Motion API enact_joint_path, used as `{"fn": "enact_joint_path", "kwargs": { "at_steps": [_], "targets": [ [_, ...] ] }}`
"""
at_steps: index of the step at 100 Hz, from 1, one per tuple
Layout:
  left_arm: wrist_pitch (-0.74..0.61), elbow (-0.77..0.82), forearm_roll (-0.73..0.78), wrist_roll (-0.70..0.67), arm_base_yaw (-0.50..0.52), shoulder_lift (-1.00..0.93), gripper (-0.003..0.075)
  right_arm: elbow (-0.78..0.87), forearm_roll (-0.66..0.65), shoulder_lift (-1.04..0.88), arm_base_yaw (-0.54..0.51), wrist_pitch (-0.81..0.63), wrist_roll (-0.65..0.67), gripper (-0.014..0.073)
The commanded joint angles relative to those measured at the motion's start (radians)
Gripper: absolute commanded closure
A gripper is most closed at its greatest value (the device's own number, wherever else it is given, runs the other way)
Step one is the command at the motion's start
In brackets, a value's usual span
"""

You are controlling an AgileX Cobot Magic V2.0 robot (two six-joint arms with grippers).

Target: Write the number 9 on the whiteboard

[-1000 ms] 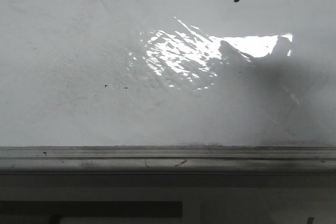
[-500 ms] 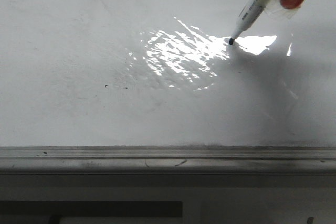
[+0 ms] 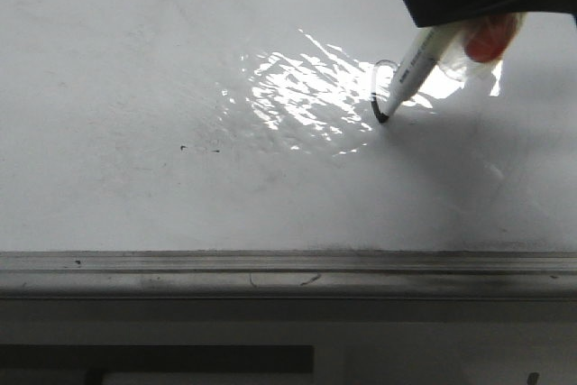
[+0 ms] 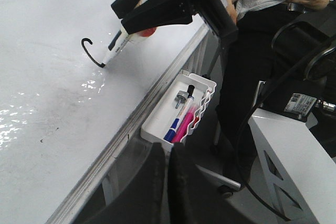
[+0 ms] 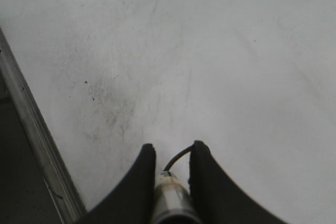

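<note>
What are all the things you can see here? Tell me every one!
whiteboard: one, glossy white, fills most of the front view, with a grey edge rail.
black curve: one, the start of the number, at the marker tip.
marker: one, white with a black tip, tip touching the board.
tray: one, white, hanging off the board's edge rail.
pens: several, blue and pink among them, lying in the tray.
person: one, grey top, dark trousers, standing beyond the board.
right claw: one, black, shut on the marker.
left claw: one, black, near the board's edge, holding nothing.
</note>
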Motion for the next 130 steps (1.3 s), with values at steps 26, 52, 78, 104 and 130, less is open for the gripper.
{"fn": "enact_joint_path", "kwargs": {
  "at_steps": [26, 52, 78, 104, 130],
  "targets": [
    [-0.045, -0.027, -0.047, -0.012, -0.001, 0.002, 0.0741, -0.086, -0.027, -0.025, -0.112, -0.026, -0.009, 0.0636],
    [-0.047, -0.027, -0.047, -0.012, -0.001, 0.002, 0.0741, -0.097, -0.001, -0.025, -0.115, 0.050, -0.009, 0.0636],
    [-0.047, -0.027, -0.047, -0.012, -0.001, 0.002, 0.0741, -0.025, 0.133, -0.027, -0.023, 0.221, -0.009, 0.0635],
    [-0.047, -0.027, -0.047, -0.012, -0.001, 0.002, 0.0741, -0.030, 0.137, -0.042, 0.026, 0.158, -0.009, 0.0635],
    [-0.076, -0.027, -0.043, 0.039, -0.001, 0.030, 0.0670, -0.171, 0.148, -0.118, 0.198, 0.188, -0.009, 0.0635]
  ]
}}
